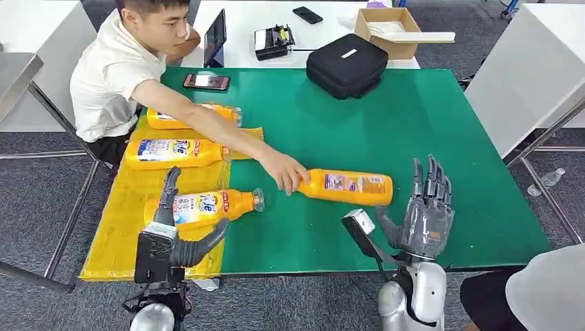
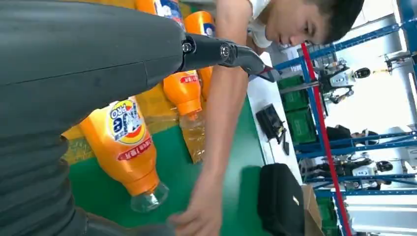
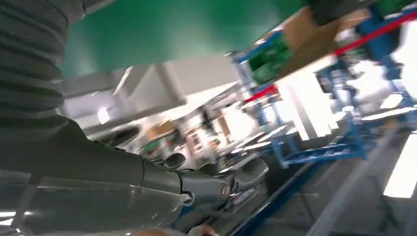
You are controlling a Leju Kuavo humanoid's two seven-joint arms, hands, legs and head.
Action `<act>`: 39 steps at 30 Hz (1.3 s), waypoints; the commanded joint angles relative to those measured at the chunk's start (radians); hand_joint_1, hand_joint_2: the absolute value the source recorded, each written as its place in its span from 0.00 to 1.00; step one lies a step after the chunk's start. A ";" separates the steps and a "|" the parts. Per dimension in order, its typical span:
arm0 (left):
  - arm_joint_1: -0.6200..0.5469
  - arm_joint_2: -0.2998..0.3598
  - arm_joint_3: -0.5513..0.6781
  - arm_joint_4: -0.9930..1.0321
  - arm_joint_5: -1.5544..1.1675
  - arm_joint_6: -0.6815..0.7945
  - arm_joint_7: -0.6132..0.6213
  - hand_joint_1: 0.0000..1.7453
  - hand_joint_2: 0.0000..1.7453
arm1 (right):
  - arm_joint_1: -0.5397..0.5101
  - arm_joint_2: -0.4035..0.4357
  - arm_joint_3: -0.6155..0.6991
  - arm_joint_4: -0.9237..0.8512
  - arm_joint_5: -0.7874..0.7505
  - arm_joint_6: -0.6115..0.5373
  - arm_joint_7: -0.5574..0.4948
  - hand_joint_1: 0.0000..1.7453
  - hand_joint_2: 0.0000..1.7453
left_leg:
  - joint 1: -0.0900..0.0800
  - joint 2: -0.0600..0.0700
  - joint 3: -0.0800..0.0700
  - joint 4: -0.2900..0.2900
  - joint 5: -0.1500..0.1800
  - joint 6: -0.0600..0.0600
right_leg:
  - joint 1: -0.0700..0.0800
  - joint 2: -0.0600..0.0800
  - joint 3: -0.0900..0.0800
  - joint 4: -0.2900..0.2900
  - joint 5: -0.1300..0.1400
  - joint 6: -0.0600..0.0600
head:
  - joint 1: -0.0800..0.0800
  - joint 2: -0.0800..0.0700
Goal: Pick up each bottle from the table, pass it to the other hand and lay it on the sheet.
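Meanwhile, an orange bottle (image 1: 348,186) lies on the green tabletop (image 1: 414,124) just left of the right hand (image 1: 425,217), fingers (image 1: 431,179) spread, empty; left hand (image 1: 181,238) likewise open; label unreadable.

The bottles (image 1: 348,186) are glossy orange plastic with clear caps and printed paper labels. The table (image 1: 414,124) has matt green cloth-like cover; the sheet (image 1: 117,227) looks crinkled yellow plastic. Upper-centre, the bag (image 1: 347,64) is matt black fabric.

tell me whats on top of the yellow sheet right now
Three orange bottles lie on the yellow sheet: a far one, a middle one and a near one whose capped end overhangs the green mat. The person's arm covers part of the far bottle.
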 commanded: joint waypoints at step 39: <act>0.005 -0.042 -0.045 0.094 -0.002 -0.149 0.039 0.00 1.00 | -0.232 -0.202 0.181 0.590 0.042 0.095 0.108 0.00 1.00 | 0.001 0.002 0.004 0.000 -0.002 0.000 | 0.002 0.001 0.005 -0.001 -0.001 -0.004 | 0.000 0.000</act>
